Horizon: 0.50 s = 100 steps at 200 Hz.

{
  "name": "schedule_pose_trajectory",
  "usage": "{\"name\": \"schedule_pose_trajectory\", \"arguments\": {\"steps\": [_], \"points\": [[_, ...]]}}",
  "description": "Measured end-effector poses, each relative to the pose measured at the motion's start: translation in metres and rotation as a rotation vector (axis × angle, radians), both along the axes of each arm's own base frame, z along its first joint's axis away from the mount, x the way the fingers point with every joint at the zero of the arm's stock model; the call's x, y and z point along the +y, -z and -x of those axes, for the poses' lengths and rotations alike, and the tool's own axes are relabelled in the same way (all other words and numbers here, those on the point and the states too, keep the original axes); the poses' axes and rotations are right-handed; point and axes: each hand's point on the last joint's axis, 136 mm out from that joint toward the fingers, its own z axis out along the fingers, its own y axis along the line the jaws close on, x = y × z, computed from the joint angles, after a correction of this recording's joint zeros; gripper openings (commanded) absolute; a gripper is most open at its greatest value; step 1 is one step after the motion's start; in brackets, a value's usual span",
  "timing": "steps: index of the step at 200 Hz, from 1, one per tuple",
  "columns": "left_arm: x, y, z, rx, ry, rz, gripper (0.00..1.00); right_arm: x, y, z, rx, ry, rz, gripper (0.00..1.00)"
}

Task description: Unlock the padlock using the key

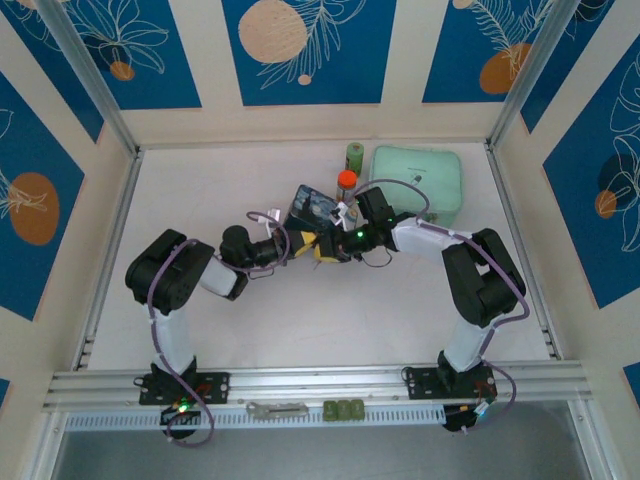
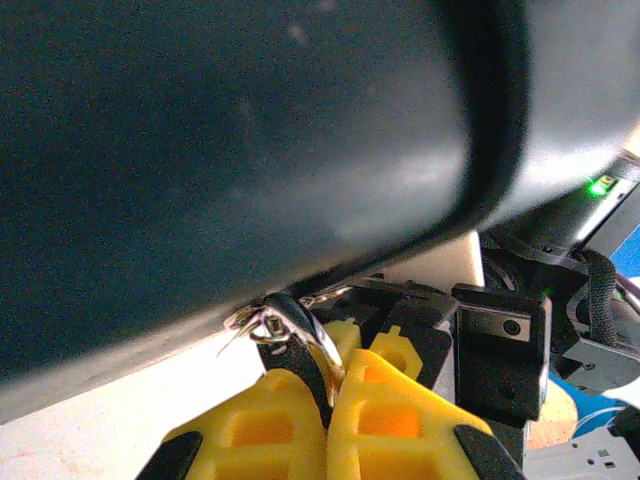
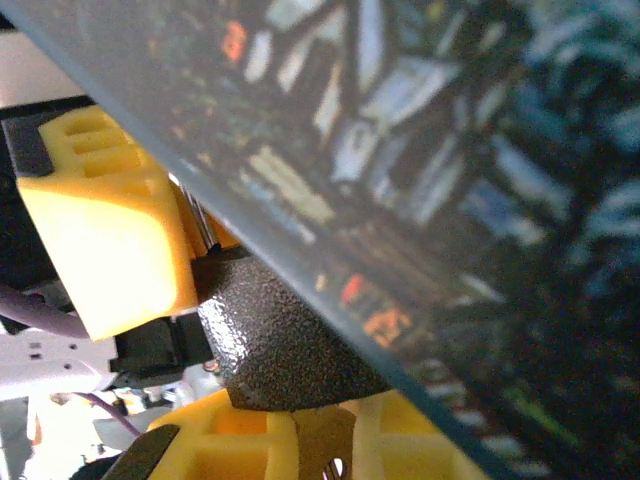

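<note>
A small padlock [image 3: 290, 345] with a dark, grainy, rounded metal body sits gripped in the yellow jaws of the right gripper [image 3: 300, 425]. Its 1 o'clock side is tucked under the painted box [image 3: 450, 200]. The thin silvery metal key [image 2: 322, 350] is pinched in the left gripper [image 2: 325, 385], slanting toward 11 o'clock, with small silvery loops at its top end.

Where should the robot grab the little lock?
I'd grab the lock by its chunky dark body, coming from the side away from the painted box. The body looks thick and rough, good for pinching, and the box hangs right over its other side.
</note>
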Motion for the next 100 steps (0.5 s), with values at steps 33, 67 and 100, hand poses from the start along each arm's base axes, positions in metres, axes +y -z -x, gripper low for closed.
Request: {"name": "schedule_pose_trajectory", "arguments": {"steps": [33, 67, 100], "points": [[0.0006, -0.001, -0.0011, -0.007, -0.008, 0.002, 0.0, 0.0011, -0.0009, -0.0002, 0.041, 0.025, -0.013, 0.0], [0.0, 0.0015, -0.0007, 0.0, -0.007, -0.001, 0.0, -0.0011, 0.0011, 0.0007, 0.029, 0.025, 0.07, 0.0], [-0.0012, 0.002, -0.0001, 0.005, -0.006, -0.001, 0.0, -0.0041, -0.0006, 0.0022, -0.013, 0.02, 0.206, 0.14]]}}
